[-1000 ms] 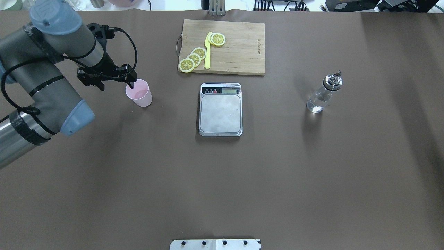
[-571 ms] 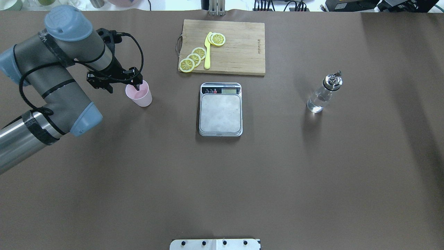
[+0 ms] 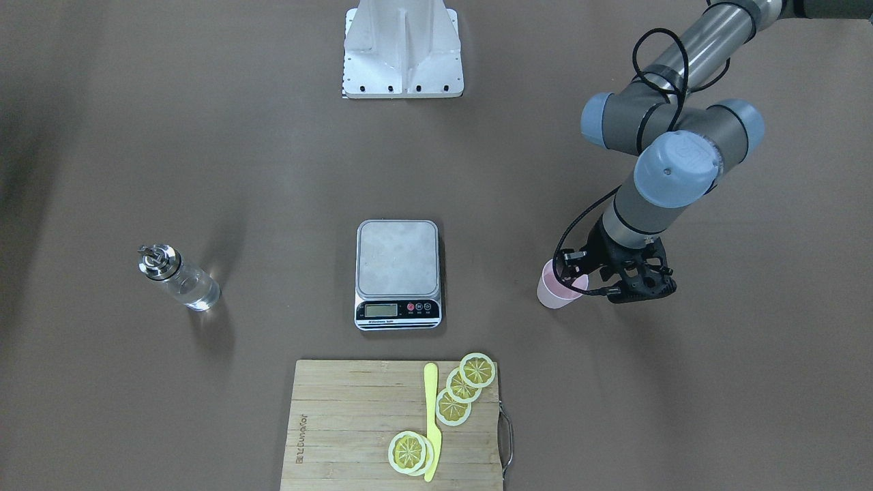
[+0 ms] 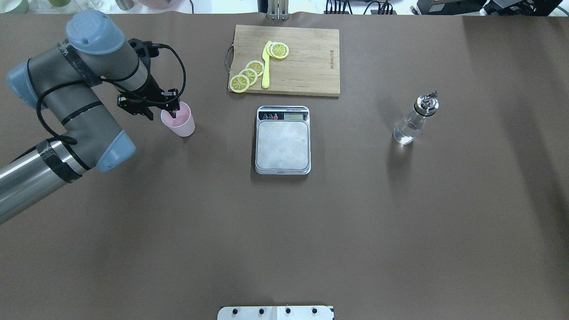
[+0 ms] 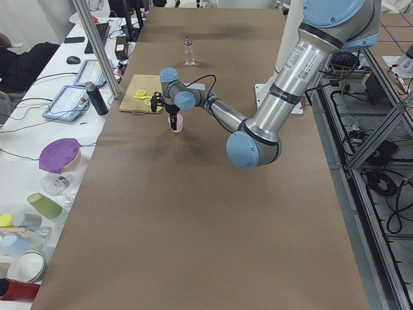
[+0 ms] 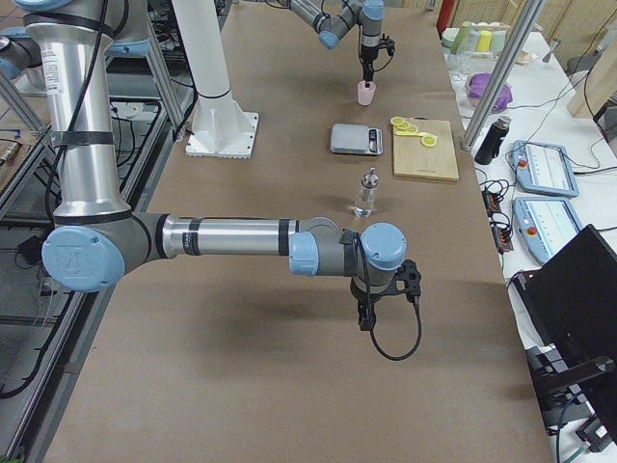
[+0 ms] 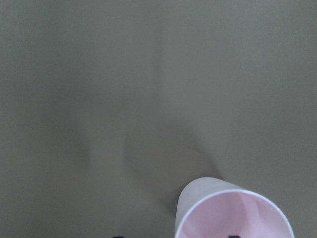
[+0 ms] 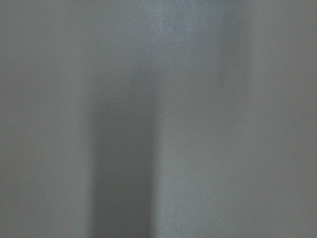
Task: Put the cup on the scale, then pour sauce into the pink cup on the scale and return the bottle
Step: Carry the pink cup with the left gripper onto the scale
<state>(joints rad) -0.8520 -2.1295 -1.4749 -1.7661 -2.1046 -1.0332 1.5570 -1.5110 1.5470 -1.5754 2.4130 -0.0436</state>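
Note:
The pale pink cup [image 4: 181, 123] stands on the table left of the scale [image 4: 282, 146], also seen in the front view [image 3: 554, 294] and the left wrist view [image 7: 233, 215]. My left gripper [image 4: 159, 114] is open and straddles the cup's left wall: one finger is inside the rim, the other outside. The glass bottle [image 4: 410, 125] with its silver spout and clear sauce stands upright right of the scale. The scale's platform is bare. My right gripper [image 6: 367, 316] hangs low over the table, nearer than the bottle; I cannot tell whether it is open or shut.
A wooden cutting board [image 4: 306, 66] with lemon slices [image 4: 249, 73] and a yellow knife [image 4: 266, 66] lies just behind the scale. The robot's white base plate [image 3: 402, 48] stands at the near middle edge.
My left arm has lowered its gripper at the cup, one finger now reaching inside the rim. The cup, scale and bottle have not moved.

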